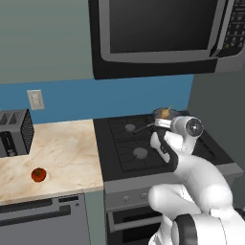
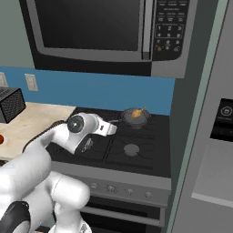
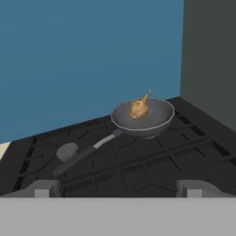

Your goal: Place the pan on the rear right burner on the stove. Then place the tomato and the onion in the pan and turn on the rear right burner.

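Note:
The dark pan (image 3: 159, 116) sits on the rear right burner of the black stove (image 3: 184, 150), covering the burner cap, with its long handle (image 3: 80, 158) pointing left. The tan onion (image 3: 139, 108) lies inside the pan (image 1: 159, 114) (image 2: 142, 119). On the marble counter left of the stove rests the red tomato (image 1: 38, 174), far from the pan. My gripper (image 3: 120, 189) (image 2: 113, 128) hovers over the stove's middle, aimed at the pan and short of it. It is open and holds nothing.
A microwave (image 1: 162, 28) hangs low above the stove. A toaster (image 1: 14, 132) stands at the counter's far left. A tall grey panel (image 2: 214, 136) borders the stove's right side. Knobs (image 2: 111, 188) line the silver front panel.

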You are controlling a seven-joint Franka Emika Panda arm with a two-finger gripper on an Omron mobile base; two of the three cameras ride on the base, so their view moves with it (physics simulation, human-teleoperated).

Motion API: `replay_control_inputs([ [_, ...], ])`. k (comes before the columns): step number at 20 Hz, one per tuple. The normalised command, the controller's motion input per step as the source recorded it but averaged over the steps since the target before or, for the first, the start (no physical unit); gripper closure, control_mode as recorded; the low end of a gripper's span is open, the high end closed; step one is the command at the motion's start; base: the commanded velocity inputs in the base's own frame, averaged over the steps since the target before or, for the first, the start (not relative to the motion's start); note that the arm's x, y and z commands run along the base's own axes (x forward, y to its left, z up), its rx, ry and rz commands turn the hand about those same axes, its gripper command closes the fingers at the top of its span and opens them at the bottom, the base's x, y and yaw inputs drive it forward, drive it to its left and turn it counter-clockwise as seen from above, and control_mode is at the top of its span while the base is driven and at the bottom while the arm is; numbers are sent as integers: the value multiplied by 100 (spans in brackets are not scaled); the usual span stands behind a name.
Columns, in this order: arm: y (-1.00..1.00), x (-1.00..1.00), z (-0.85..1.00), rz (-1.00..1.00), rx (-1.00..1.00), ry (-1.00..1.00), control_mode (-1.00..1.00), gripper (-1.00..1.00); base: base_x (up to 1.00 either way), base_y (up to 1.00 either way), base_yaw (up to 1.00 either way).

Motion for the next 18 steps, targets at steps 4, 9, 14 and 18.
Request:
replay_control_inputs([
  [4, 38, -41, 87, 3, 0, 2, -100, -100, 0, 0, 0],
  [9, 34, -51, 54, 4, 0, 11, -100, -100, 0, 0, 0],
  [14, 48, -54, 16, 9, 1, 16, -100, -100, 0, 0, 0],
  [18, 59, -52, 16, 13, 2, 16, -100, -100, 0, 0, 0],
])
